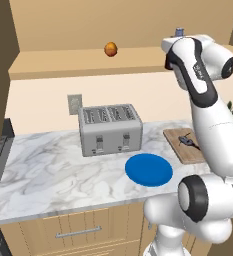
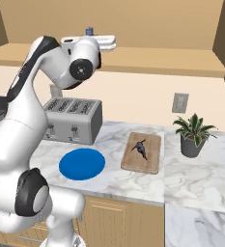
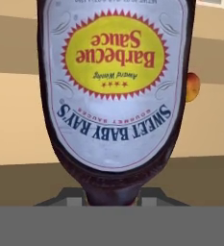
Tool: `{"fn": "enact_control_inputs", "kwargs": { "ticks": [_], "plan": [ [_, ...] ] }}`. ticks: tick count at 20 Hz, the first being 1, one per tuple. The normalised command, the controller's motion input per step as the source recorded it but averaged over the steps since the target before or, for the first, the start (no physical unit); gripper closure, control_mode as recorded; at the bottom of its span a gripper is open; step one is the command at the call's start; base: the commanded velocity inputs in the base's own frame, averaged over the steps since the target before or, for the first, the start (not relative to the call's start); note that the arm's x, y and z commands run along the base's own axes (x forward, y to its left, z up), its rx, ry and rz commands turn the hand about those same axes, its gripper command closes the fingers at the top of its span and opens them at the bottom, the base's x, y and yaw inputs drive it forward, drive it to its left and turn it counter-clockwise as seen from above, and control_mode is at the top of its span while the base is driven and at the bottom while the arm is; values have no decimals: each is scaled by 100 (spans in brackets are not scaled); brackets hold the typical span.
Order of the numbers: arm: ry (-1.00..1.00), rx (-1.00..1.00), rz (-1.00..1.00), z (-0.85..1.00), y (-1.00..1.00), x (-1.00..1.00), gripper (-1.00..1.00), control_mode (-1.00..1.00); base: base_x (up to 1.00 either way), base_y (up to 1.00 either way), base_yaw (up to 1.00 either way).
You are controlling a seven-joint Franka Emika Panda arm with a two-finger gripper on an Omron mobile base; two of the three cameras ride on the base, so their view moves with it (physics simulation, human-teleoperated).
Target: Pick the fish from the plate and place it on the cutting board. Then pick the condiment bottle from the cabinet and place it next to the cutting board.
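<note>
toaster [image 1: 110, 129] behind plate [image 1: 149, 169], plant [image 2: 194, 133] beside cutting board [image 2: 143, 152]

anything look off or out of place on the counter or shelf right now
Nothing stands out. The fish lies on the cutting board, the plate is bare, and the condiment bottle reads upside down only because the hand camera is rolled.

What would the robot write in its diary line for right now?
fish: on cutting board | plate: empty | gripper: shut on condiment bottle, at cabinet shelf | next: carry bottle beside board

Fish [image 1: 187, 141] lies on cutting board [image 1: 184, 145], blue plate [image 1: 149, 170] bare
</note>
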Motion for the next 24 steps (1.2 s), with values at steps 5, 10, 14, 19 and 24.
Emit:
{"fn": "enact_control_inputs", "kwargs": {
  "ticks": [5,10,14,19,24],
  "plan": [
    [0,-1,0,-1,-8,-37,100,-100,0,0,0],
    [0,-3,0,-4,-14,-39,100,-100,0,0,0],
    [1,-4,0,-10,-17,-39,100,-100,0,0,0],
    [2,-3,0,-22,-17,-40,100,-100,0,0,0],
    [5,-4,0,-41,-5,-24,100,-100,0,0,0]
  ]
}}
